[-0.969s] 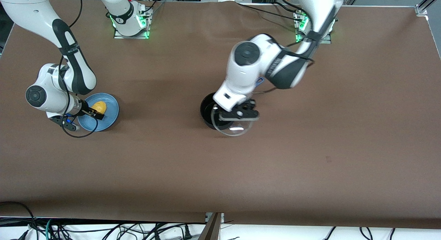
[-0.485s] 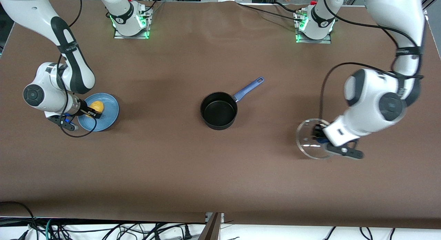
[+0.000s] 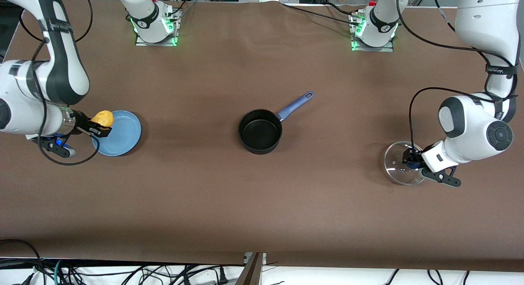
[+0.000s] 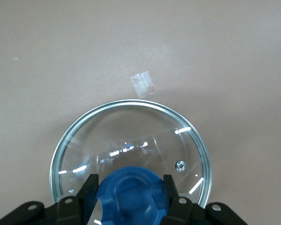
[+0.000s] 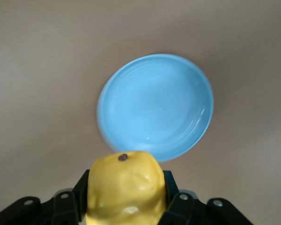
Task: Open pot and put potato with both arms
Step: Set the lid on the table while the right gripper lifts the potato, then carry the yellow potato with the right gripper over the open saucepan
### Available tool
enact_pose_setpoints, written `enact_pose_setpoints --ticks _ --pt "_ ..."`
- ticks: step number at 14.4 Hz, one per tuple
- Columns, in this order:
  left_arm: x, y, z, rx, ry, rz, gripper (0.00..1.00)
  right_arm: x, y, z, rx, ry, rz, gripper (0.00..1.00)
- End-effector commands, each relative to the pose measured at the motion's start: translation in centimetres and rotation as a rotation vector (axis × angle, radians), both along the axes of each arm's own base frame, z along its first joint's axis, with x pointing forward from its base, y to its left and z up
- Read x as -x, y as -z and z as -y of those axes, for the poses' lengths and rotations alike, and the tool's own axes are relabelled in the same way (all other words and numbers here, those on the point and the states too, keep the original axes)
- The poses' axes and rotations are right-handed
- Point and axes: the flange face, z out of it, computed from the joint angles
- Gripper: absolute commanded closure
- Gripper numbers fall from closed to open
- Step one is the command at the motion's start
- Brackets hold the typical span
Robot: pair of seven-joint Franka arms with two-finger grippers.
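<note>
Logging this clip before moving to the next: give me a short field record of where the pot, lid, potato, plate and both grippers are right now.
pot: open, mid-table, nothing inside
lid: off the pot, at the left arm's end of the table
left gripper: shut on the lid's blue knob
potato: lifted above the plate's edge
right gripper: shut on the potato
plate: nothing on it, at the right arm's end

The pot (image 3: 260, 132) stands uncovered at mid-table, its handle (image 3: 295, 105) angled away from the front camera toward the left arm's end. The lid (image 3: 400, 168) lies toward the left arm's end, well apart from the pot, its knob (image 4: 131, 194) clamped in the left gripper (image 3: 410, 159). The plate (image 3: 119, 133) sits toward the right arm's end. The right gripper (image 3: 96, 129) holds the potato (image 3: 102, 118) over the plate's rim.
</note>
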Motion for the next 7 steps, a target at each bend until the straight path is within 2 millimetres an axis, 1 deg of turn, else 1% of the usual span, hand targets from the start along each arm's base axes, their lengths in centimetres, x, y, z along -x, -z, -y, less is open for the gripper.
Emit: enact_pose_setpoints --ticks 1,2,3,4,5,6,7 --pt "0.0 2.5 -0.2 0.013 0.003 0.01 0.58 -1.3 -2.4 -6.0 -0.036 0.09 -0.005 0.62" --pt "0.0 3.0 -1.0 0.011 -0.009 0.013 0.58 -1.4 -2.8 -9.0 -0.065 0.133 -0.004 0.61" --pt "-0.1 2.8 -1.1 0.011 -0.012 0.017 0.55 -1.5 -2.9 -11.9 -0.087 0.183 -0.013 0.6" --pt "-0.2 2.5 -1.2 0.012 -0.017 0.016 0.48 -1.5 -2.8 -14.5 -0.098 0.24 -0.025 0.6" --pt "-0.2 2.1 -1.3 0.015 -0.02 0.013 0.42 -1.3 -2.4 -17.5 -0.102 0.263 -0.038 0.6" --pt "-0.3 1.2 -1.2 0.02 -0.017 0.012 0.19 -1.2 -2.3 -20.3 -0.107 0.288 -0.044 0.6" --pt "-0.4 -0.2 -1.1 0.026 -0.02 0.016 0.0 -1.0 -2.2 -24.0 -0.108 0.306 -0.039 0.6"
